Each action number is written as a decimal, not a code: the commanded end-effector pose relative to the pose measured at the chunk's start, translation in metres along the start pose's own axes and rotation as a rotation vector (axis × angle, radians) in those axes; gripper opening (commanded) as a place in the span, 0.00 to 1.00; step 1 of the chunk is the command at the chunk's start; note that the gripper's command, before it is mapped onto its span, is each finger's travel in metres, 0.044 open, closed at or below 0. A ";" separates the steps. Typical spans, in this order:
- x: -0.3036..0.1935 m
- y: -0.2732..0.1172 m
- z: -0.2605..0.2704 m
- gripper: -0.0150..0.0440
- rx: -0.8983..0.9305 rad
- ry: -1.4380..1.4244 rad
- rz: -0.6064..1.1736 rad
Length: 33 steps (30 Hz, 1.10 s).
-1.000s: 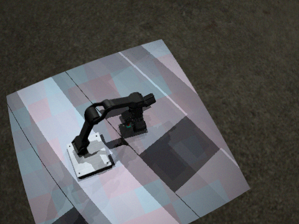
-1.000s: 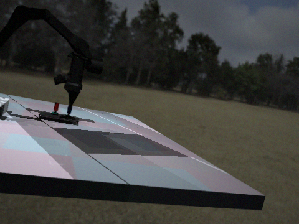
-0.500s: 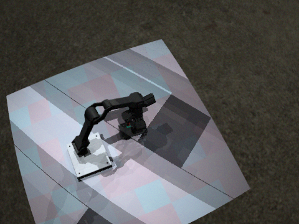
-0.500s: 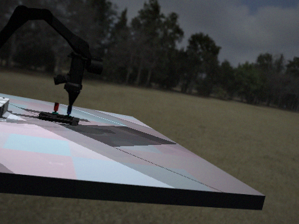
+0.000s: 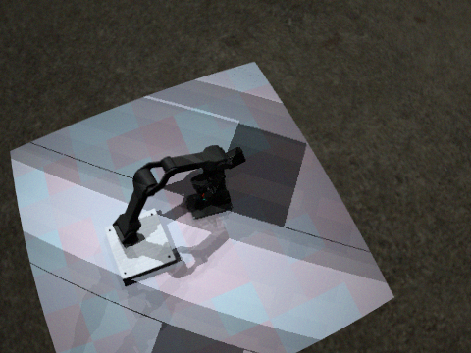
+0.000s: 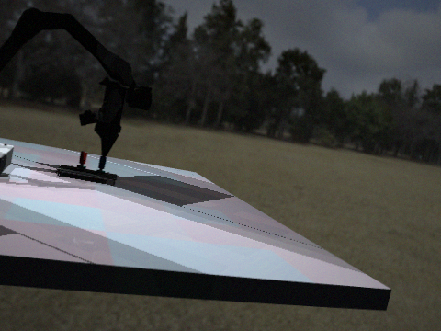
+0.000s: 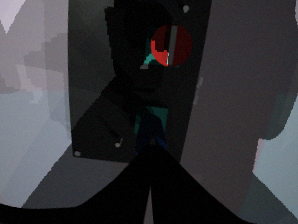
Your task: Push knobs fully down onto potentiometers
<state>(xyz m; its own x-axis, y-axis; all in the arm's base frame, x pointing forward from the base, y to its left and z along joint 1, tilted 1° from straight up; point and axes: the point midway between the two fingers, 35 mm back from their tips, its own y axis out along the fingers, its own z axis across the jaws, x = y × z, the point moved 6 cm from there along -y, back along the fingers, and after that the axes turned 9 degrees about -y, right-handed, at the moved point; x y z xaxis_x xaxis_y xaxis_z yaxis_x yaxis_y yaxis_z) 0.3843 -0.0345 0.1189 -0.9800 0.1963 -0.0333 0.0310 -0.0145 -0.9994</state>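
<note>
The dark circuit board (image 5: 212, 212) (image 6: 87, 174) (image 7: 92, 95) stands low on the table. A red knob (image 6: 83, 157) (image 7: 184, 46) with a pale line on its top stands upright over one teal potentiometer. A blue knob (image 6: 102, 164) (image 7: 149, 131) stands over the other teal potentiometer (image 7: 161, 113). My gripper (image 6: 104, 156) (image 7: 153, 151) is shut with nothing between its fingers. Its tips are at the top of the blue knob and partly hide it in the wrist view. How far down each knob sits cannot be told exactly.
The white base plate (image 5: 147, 255) of the arm stands beside the board. The table's patterned top (image 5: 294, 304) (image 6: 184, 239) carries dark shadows. Shadow also covers much of the board in the wrist view.
</note>
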 end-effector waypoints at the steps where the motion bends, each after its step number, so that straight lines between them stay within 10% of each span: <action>1: 0.000 0.006 0.001 0.25 0.005 -0.003 -0.007; 33: -0.001 -0.015 0.000 0.25 0.005 -0.003 -0.007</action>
<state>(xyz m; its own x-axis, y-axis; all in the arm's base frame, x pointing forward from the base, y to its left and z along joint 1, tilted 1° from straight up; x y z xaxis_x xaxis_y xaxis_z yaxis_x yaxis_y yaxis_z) 0.3834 -0.0344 0.1297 -0.9803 0.1963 -0.0216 0.0193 -0.0135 -0.9997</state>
